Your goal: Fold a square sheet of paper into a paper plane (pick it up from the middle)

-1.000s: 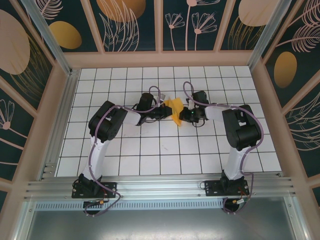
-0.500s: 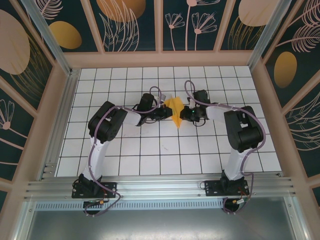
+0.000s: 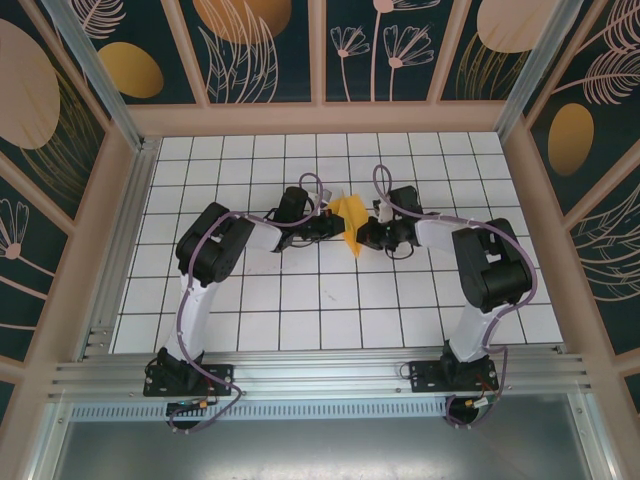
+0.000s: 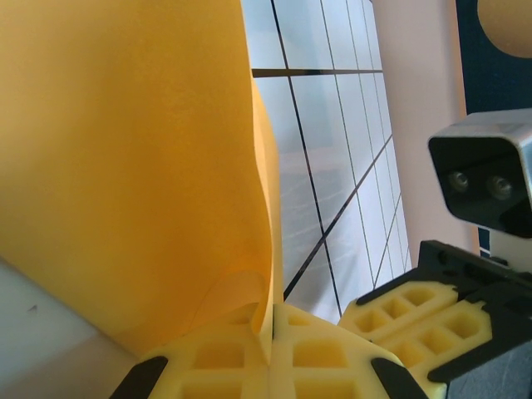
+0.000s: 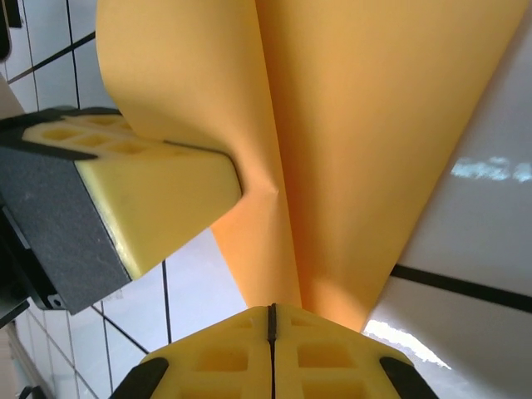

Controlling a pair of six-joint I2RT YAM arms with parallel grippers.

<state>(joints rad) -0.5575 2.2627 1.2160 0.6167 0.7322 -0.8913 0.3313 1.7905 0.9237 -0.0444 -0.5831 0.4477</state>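
Paper plane (image 3: 349, 213) now gripped by left tool.

Nothing readable right now, no lettering, no labels, no brand marks, no numbers, no signs anywhere

Lab robot cell: gridded table (image 3: 300, 300), aluminium framing (image 3: 320, 378)

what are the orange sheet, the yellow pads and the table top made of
sheet: thin matte paper by the look; it curves softly and holds a sharp centre crease.
pads: yellow moulded plastic or firm rubber, hard to tell which; dull surface with square recessed pockets.
table: smooth glossy white board with black grid lines; it mirrors a patch of light.
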